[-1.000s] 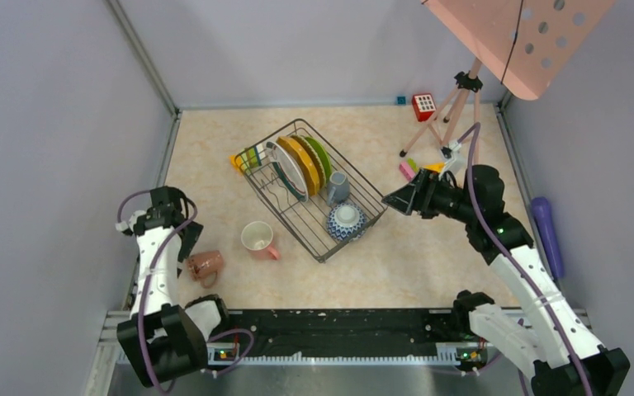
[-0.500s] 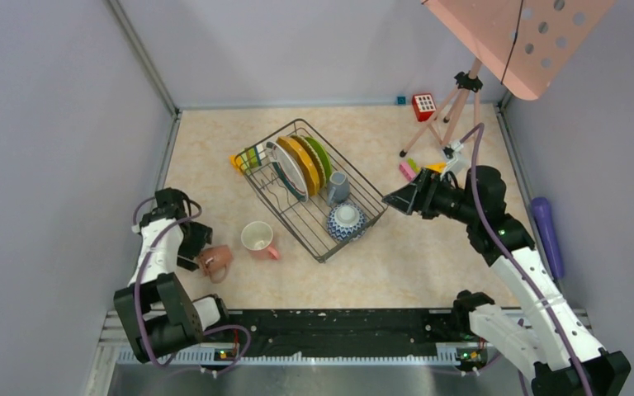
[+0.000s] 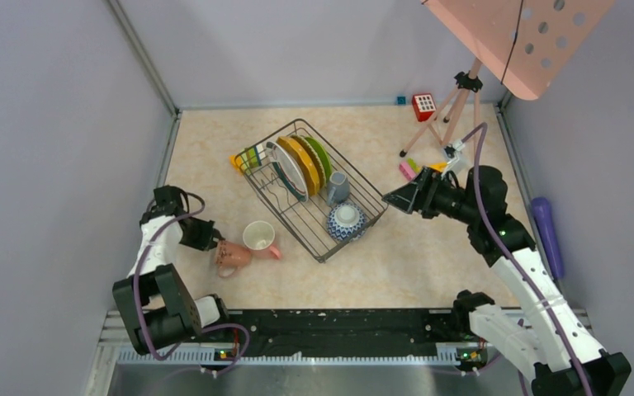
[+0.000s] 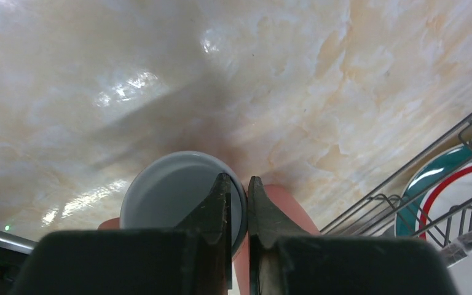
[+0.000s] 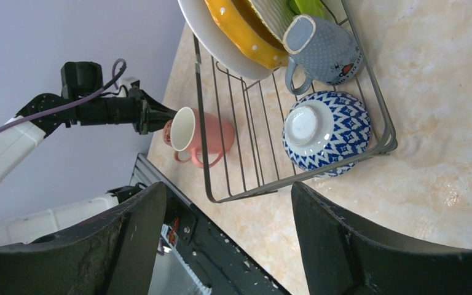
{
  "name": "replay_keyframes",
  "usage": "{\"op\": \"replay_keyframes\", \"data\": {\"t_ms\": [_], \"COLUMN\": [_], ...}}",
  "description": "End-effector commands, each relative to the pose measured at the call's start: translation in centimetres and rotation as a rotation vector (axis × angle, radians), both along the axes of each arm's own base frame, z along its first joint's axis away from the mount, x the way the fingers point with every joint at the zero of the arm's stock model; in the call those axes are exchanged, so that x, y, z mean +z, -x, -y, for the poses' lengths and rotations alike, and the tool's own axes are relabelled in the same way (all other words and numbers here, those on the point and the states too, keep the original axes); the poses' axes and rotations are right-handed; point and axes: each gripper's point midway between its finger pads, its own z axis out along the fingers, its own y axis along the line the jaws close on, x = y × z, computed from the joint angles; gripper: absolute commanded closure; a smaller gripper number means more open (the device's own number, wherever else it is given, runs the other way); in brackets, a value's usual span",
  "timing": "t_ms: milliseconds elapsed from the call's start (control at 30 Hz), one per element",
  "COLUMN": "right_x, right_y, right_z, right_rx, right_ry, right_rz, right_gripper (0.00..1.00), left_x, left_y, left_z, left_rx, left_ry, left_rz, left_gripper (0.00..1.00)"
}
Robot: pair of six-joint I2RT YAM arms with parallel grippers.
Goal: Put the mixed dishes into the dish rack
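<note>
Two mugs are still sitting outside the dark metal wire dish rack [image 3: 301, 219]. The left gripper [image 3: 207, 238], pinching narrowly on one pink ceramic mug's [image 3: 233, 254] rim, is bringing it rackward beside the second pink mug [image 3: 258, 238], nearing loading. The right gripper [image 3: 398, 200] is hovering wide open just beside the rack.

The left arm [image 3: 150, 254] and the right arm [image 3: 530, 279] are made of white tubes with black joints. A thin purple cable [image 3: 470, 157] loops along each one. The jaws are black and pointy.
</note>
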Motion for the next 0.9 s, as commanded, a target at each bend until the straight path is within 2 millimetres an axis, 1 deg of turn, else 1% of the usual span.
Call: {"op": "replay_keyframes", "data": {"t_ms": [0,67,133,267,400,467,567,633,667,700,733,800,833,867], "right_x": [2.5,2.4,2.2,2.1,2.1,1.9,0.6,0.6,1.0,1.5,2.1,3.4,4.4,4.9], "right_y": [-0.1,0.0,0.0,0.0,0.0,0.4,0.9,1.7,2.0,2.3,2.7,3.1,3.3,3.7], "right_z": [0.1,-0.2,-0.4,-0.9,-1.5,-2.4,-4.3,-5.9,-6.7,-7.4,-8.1,-9.4,-10.1,-10.7], "right_rx": [-0.004,0.012,0.027,0.047,0.064,0.112,0.18,0.237,0.262,0.284,0.311,0.347,0.372,0.402], "right_ry": [-0.038,-0.044,-0.048,-0.062,-0.073,-0.04,0.035,0.026,0.007,-0.014,-0.035,-0.07,-0.093,-0.108], "right_rz": [0.075,0.071,0.065,0.056,0.061,0.069,0.043,0.056,0.078,0.108,0.142,0.218,0.273,0.317], "right_gripper": [0.27,0.27,0.27,0.27,0.27,0.27,0.28,0.28,0.28,0.27,0.23,0.07,0.04,0.02], "left_x": [-0.5,0.6,1.8,4.4,7.7,9.8,12.4,14.0,14.8,15.7,16.6,18.7,20.0,20.9], "left_y": [0.0,-0.2,0.1,0.3,0.0,-0.4,-1.0,-1.4,-1.6,-1.8,-1.9,-2.1,-2.2,-2.2], "left_z": [0.1,0.5,0.8,0.7,0.9,1.2,1.5,1.9,2.4,2.9,3.3,4.5,5.0,5.5], "left_rx": [-0.05,-0.079,-0.102,-0.131,-0.164,-0.191,-0.212,-0.207,-0.208,-0.209,-0.207,-0.222,-0.225,-0.231], "left_ry": [-0.01,-0.002,-0.007,-0.046,-0.067,-0.087,-0.13,-0.135,-0.119,-0.099,-0.079,-0.016,0.016,0.049], "left_rz": [0.028,0.068,0.088,0.136,0.22,0.307,0.457,0.554,0.6,0.641,0.674,0.742,0.778,0.801], "left_gripper": [1.0,1.0,1.0,1.0,1.0,1.0,1.0,1.0,1.0,1.0,1.0,1.0,1.0,1.0]}}
